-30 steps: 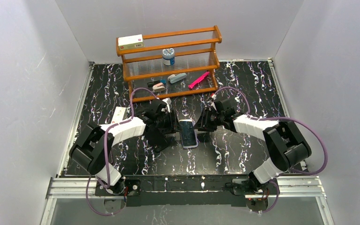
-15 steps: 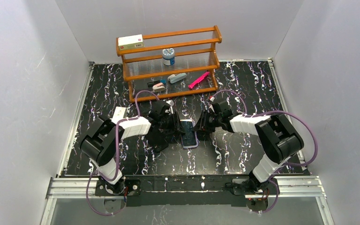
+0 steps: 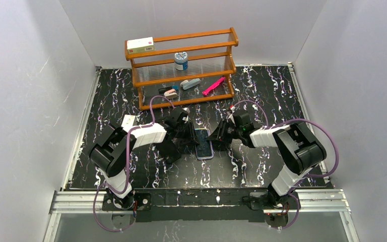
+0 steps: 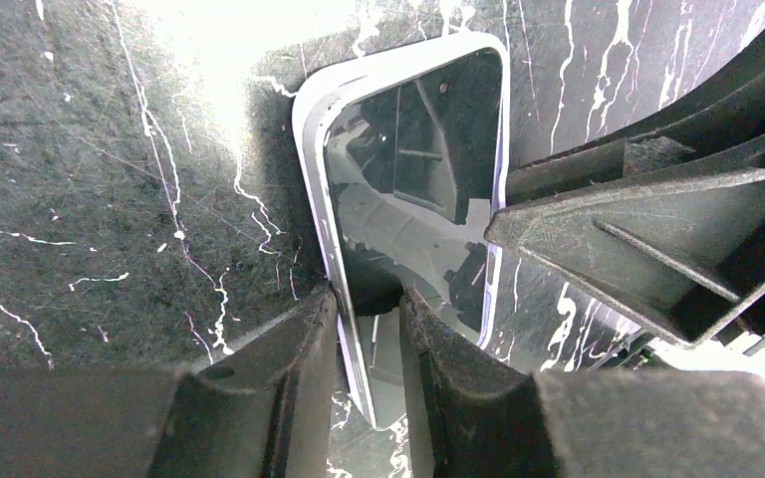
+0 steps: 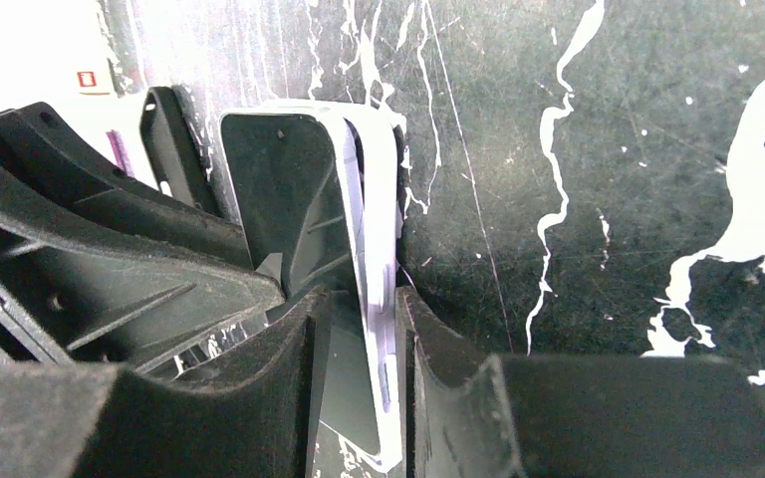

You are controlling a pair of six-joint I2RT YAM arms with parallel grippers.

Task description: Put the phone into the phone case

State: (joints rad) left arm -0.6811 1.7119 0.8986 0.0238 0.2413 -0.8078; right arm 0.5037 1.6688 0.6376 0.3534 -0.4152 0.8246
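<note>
The phone (image 3: 203,143) lies mid-table, with a dark glossy screen and a pale rim. My left gripper (image 3: 190,136) is shut on its left long edge. In the left wrist view the phone (image 4: 408,199) has its rim between my left gripper's (image 4: 369,309) fingers. My right gripper (image 3: 215,137) is part open around the right long edge. In the right wrist view the phone's (image 5: 279,189) rim sits between my right gripper's fingers. A matte black flat shape (image 3: 169,150), apparently the phone case, lies beside my left forearm, partly hidden. No white patch shows on it.
A wooden rack (image 3: 184,68) stands at the back with a white box (image 3: 140,45), a jar (image 3: 181,61), a pink item (image 3: 213,86) and small tools. A small white object (image 3: 127,121) lies left of my left arm. White walls close in on three sides.
Both grippers have moved in and come down around the phone's two long edges. The left arm's elbow swung right and the right arm folded in. The phone has barely moved.
</note>
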